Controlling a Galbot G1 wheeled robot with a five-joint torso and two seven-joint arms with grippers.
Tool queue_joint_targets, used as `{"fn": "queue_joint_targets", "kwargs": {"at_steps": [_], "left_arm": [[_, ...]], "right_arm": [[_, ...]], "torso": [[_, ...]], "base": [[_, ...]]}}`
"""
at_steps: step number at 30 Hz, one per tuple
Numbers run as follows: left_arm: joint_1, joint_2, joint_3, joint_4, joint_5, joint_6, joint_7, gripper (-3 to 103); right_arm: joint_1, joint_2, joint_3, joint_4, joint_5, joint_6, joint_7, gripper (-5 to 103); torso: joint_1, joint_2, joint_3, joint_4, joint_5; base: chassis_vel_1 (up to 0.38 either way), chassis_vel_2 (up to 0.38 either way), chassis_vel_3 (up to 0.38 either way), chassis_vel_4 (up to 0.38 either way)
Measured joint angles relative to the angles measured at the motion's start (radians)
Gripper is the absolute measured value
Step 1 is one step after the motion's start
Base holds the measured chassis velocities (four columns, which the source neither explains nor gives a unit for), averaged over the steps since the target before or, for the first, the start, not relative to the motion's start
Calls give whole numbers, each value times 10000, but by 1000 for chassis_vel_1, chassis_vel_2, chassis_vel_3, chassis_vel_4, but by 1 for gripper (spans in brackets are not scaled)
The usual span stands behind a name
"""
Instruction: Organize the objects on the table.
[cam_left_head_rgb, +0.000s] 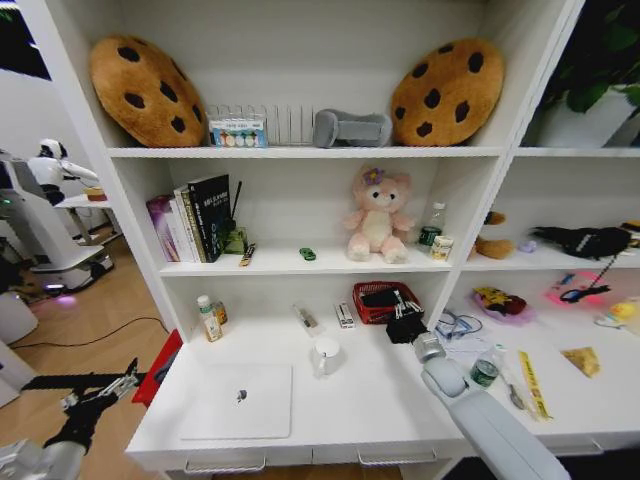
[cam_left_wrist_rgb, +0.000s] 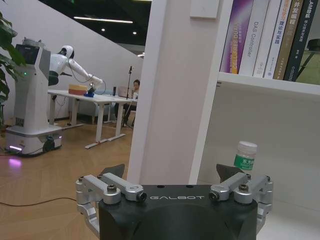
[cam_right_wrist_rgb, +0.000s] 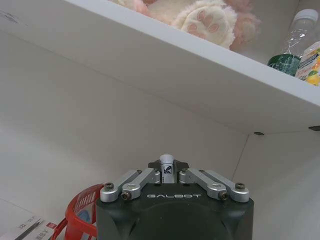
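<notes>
The silver laptop (cam_left_head_rgb: 240, 400) lies closed on the front left of the white table (cam_left_head_rgb: 340, 425). A round green tin (cam_left_head_rgb: 484, 372) sits right of my right arm. My right gripper (cam_left_head_rgb: 405, 322) hovers at the near edge of a red basket (cam_left_head_rgb: 384, 300) at the back of the table; its fingers (cam_right_wrist_rgb: 142, 179) are shut on a small white tube with a blue mark (cam_right_wrist_rgb: 166, 165). A tiny green trinket (cam_left_head_rgb: 307, 254) lies on the shelf above. My left gripper (cam_left_head_rgb: 100, 392) hangs open off the table's left end, its fingertips (cam_left_wrist_rgb: 116, 171) spread wide.
A white cup (cam_left_head_rgb: 325, 355), a small bottle (cam_left_head_rgb: 208, 318) (cam_left_wrist_rgb: 245, 156), glasses (cam_left_head_rgb: 455, 325) and a yellow strip (cam_left_head_rgb: 533, 385) lie on the table. Shelves above hold books (cam_left_head_rgb: 195, 220), a pink plush (cam_left_head_rgb: 377, 217) and cookie cushions (cam_left_head_rgb: 147, 90). Another robot (cam_left_wrist_rgb: 37, 95) stands far left.
</notes>
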Motion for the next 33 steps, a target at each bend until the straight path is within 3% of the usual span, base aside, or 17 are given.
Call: {"fn": "queue_joint_targets", "kwargs": {"at_steps": [12, 15, 17, 26, 28, 33], "left_arm": [[0, 0, 0, 0, 0, 0, 0, 100], [0, 0, 0, 0, 0, 0, 0, 100], [0, 0, 0, 0, 0, 0, 0, 100], [0, -1, 0, 0, 0, 1, 0, 100], [0, 0, 0, 0, 0, 1, 0, 100], [0, 0, 0, 0, 0, 0, 0, 100]], "right_arm": [[417, 288, -172, -857, 96, 223, -49, 9], [362, 290, -161, -921, 126, 282, -68, 14], [255, 279, -106, -873, 183, 282, -69, 25], [-323, 98, 237, -116, 585, -84, -12, 52], [-810, -76, 426, 651, 980, -325, 116, 68], [-1589, -250, 740, 2002, 1403, -628, 341, 79]], "torso": [[-2, 0, -1, -1, 1], [-1, 1, -1, -1, 1], [-2, 0, -1, -1, 0], [-2, 2, -1, -1, 1], [-2, 2, -1, -1, 0], [-1, 2, -2, -1, 0]], "base": [[0, 0, 0, 0], [0, 0, 0, 0], [0, 0, 0, 0], [0, 0, 0, 0], [0, 0, 0, 0], [0, 0, 0, 0]]}}
